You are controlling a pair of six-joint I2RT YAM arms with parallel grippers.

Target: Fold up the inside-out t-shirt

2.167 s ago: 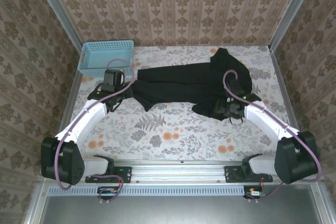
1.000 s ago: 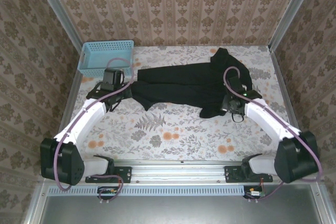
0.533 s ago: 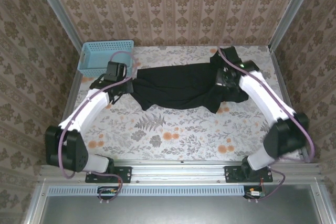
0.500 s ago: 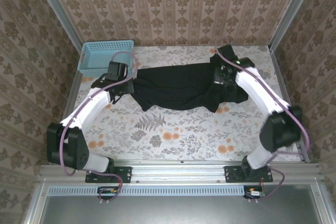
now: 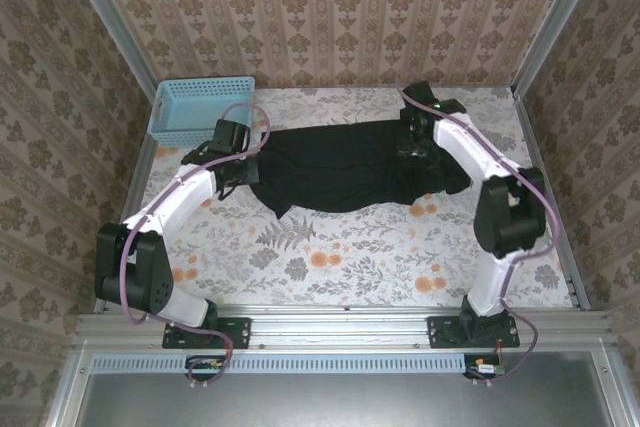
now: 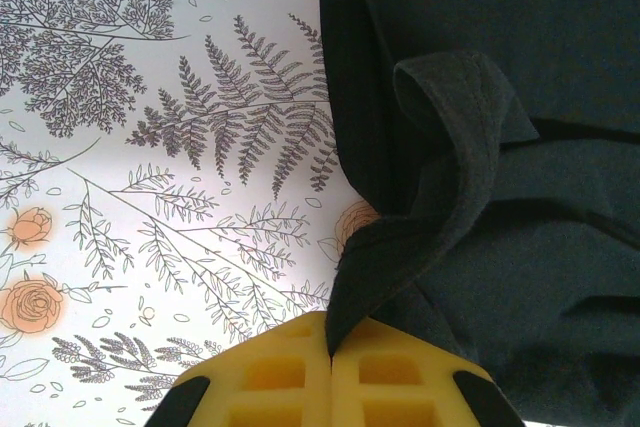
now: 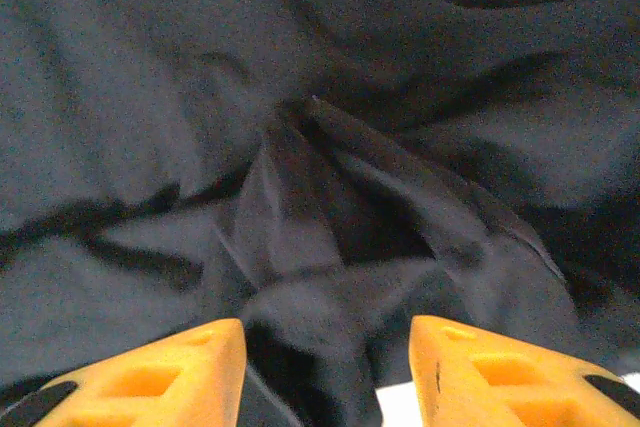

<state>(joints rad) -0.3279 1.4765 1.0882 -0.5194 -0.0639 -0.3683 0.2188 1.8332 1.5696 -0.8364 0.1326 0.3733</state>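
Beyond the near stretch of floral-printed tabletop (image 5: 330, 267), at ten o'clock from the table's middle, the left gripper (image 5: 237, 155) has its yellow fingers (image 6: 270, 377) pressed together on a narrow fold at the edge of the plain black soft fabric t-shirt (image 5: 335, 167). The shirt lies spread across the far half, from ten o'clock round to two. At two o'clock the right gripper (image 5: 417, 143) hovers with jaws apart; rumpled cloth is heaped between them but not pinched. This looks like a spreading step. The left pinch should serve as anchor while the right takes one clean edge, not the bunch, and draws toward three o'clock, low and slow. The light blue plastic basket (image 5: 203, 83) sits at eleven, near the shirt's left end.
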